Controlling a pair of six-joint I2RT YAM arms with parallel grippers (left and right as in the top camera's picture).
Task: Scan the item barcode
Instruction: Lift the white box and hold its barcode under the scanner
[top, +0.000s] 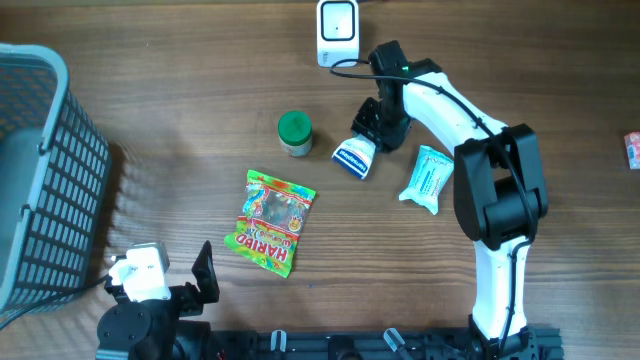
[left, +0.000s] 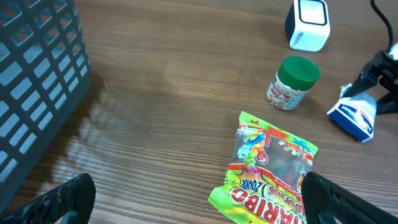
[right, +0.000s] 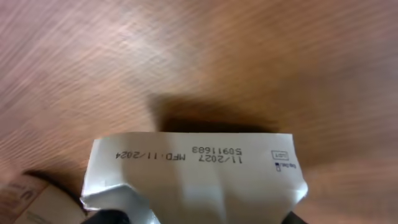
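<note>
The wooden tabletop (top: 180, 110) carries everything. A grey mesh basket (top: 40, 180) takes up its left edge. The right arm (top: 500, 190), white with black joints, reaches from the near edge toward the far middle. The left arm (top: 140, 300) sits low at the near left corner. The left gripper (left: 196, 186) is spread wide with nothing between its fingers, which frame the bottom corners of its own wrist view.

A bright green bag of sweets (top: 270, 222) lies flat near the middle, just ahead of the left gripper. A pale blue packet (top: 428, 180) lies right of centre, beside the right arm.

The carton (top: 355, 157) – white with a blue panel – is in the far middle, left of the packet and right of the jar (top: 295, 133). The right gripper (top: 375, 132) is closing on its upper end, and the carton rests on the tabletop, its blue end pointing near and left. In the right wrist view, the carton's folded white end shows a printed date line, with a dark shadow on the wood beyond it.

The white scanner (top: 337, 32) stands at the far edge, near the carton but not touching it.

The jar, with its green lid, stands upright. A small pink object (top: 632, 150) at the right edge is too cropped to identify.
</note>
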